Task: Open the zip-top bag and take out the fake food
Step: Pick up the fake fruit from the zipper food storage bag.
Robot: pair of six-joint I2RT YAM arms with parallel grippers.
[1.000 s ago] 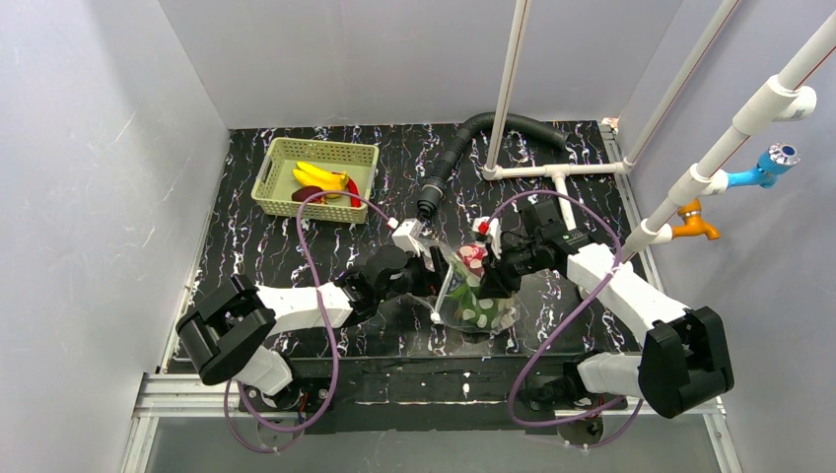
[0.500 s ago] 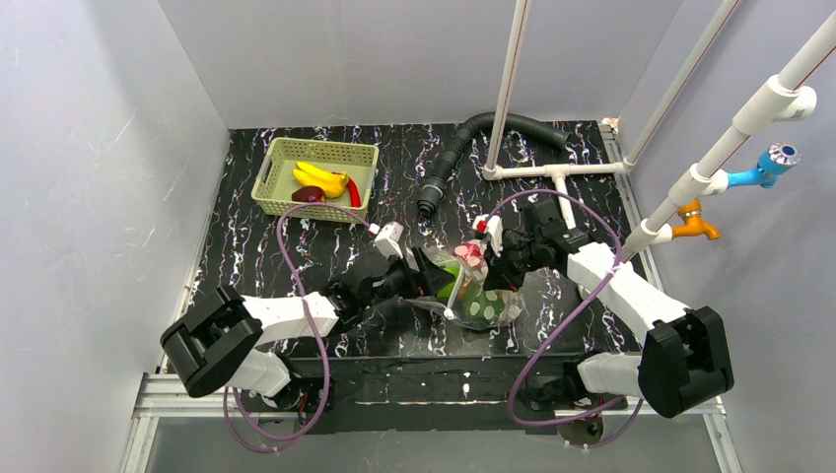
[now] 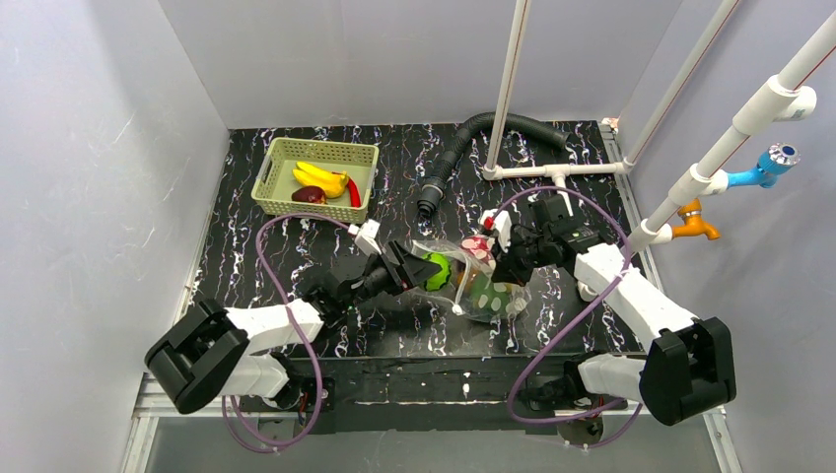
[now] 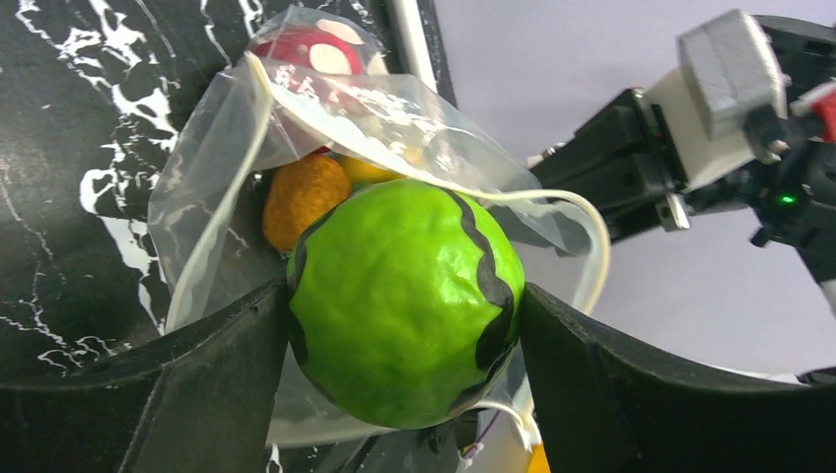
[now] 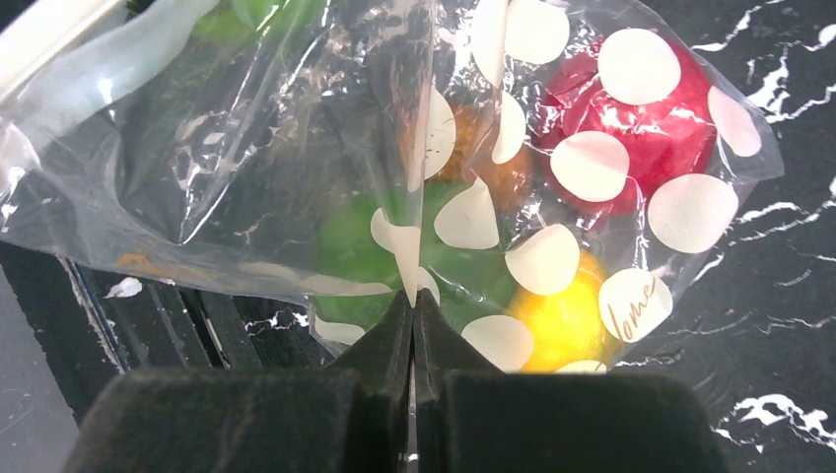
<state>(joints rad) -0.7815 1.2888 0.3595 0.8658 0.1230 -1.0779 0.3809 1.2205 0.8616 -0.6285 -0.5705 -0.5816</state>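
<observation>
From above, your left hand (image 3: 419, 269) grips a green striped fruit (image 3: 435, 270) right at the mouth of the zip-top bag (image 3: 490, 298), which lies on the table (image 3: 237, 197) between your two hands; your right hand (image 3: 500, 266) meets its far side. Left wrist: fingers (image 4: 197, 384) wide around the fruit — an orange piece (image 4: 301, 197) and a red piece (image 4: 315, 54) just beyond, inside the bag. Right wrist: fingers (image 5: 365, 379) pinched tight on bag film.

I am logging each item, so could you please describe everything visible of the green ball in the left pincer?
The green ball is a glossy, bright green plastic sphere with wavy dark stripes, like a small watermelon. The left pincer clamps it by both sides at the open mouth of the zip-top bag, whose rim curves round behind it.
</observation>
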